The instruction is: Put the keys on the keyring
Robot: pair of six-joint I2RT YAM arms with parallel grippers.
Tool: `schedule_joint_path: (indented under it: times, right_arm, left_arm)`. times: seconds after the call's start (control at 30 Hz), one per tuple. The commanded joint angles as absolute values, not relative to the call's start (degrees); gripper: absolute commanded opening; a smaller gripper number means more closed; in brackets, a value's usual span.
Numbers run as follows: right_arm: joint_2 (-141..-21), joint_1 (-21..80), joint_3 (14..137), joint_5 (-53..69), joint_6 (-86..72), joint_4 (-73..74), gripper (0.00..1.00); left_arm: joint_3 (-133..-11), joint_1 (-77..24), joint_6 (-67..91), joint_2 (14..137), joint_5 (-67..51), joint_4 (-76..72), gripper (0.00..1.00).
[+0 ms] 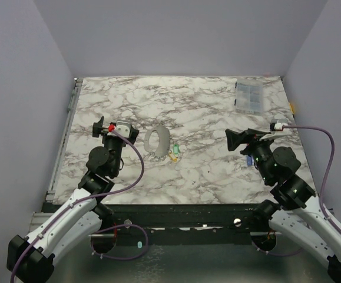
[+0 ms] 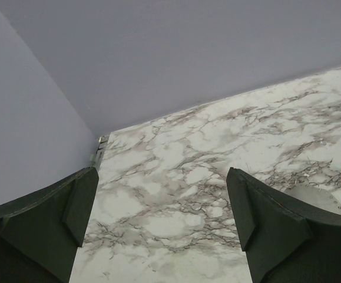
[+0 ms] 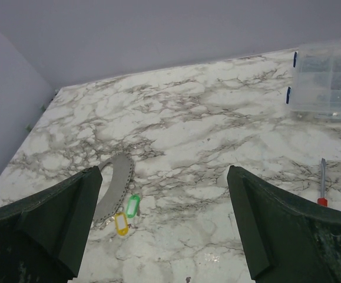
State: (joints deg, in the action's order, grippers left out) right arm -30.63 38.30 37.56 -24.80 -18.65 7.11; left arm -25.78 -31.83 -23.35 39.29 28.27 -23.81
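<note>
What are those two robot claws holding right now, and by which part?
Nothing. The left gripper and right gripper are both open and empty; the keys and keyring lie on the table.

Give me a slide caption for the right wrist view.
Open right gripper facing the grey keyring, green key and yellow key beside it.

Robot lab cell: plain lilac walls (image 1: 176,35) enclosing marble-pattern table (image 1: 205,171).

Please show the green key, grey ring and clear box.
green key (image 3: 133,205), right wrist view, on its head.
grey ring (image 3: 121,177), right wrist view, on its band.
clear box (image 3: 329,73), right wrist view, on its top.
</note>
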Motion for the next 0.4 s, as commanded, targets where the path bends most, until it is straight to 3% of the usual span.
schedule_joint_path:
  times: [0.0,0.37]
  right_arm:
    - [-30.22,38.61,36.83,-26.13,-19.66,7.98,1.0]
    - [-28.88,38.67,34.06,-22.6,-19.43,4.36,1.0]
  left_arm:
    - [-25.75,-31.47,-22.59,39.34,26.76,-23.29,0.99]
    - [-25.71,-31.47,-22.55,38.95,26.96,-23.3,0.99]
